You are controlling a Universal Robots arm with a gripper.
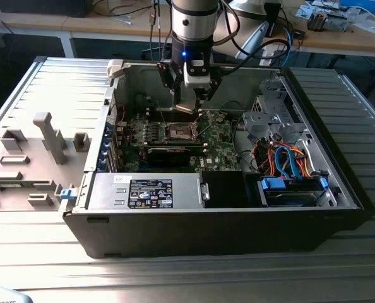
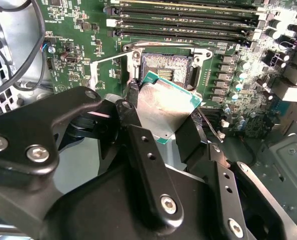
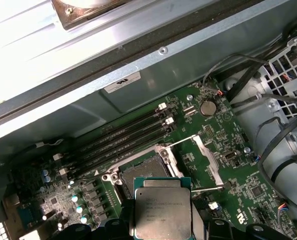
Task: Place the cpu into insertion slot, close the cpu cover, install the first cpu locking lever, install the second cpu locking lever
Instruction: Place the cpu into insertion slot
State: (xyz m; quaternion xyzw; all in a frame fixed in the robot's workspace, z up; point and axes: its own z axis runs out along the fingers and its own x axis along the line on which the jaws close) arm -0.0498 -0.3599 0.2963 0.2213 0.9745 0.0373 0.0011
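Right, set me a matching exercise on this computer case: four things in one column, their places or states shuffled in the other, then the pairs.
Things:
1. the cpu
2. the insertion slot
3. the cpu cover
4. the power-supply box

Places or states:
A. swung open beside the slot
B. against the near wall of the case in the exterior view
C. clamped in the gripper
D. empty, dark centre exposed

Pairs: 1-C, 2-D, 3-A, 4-B.

Dull metal cpu (image 3: 162,212) (grn edge)
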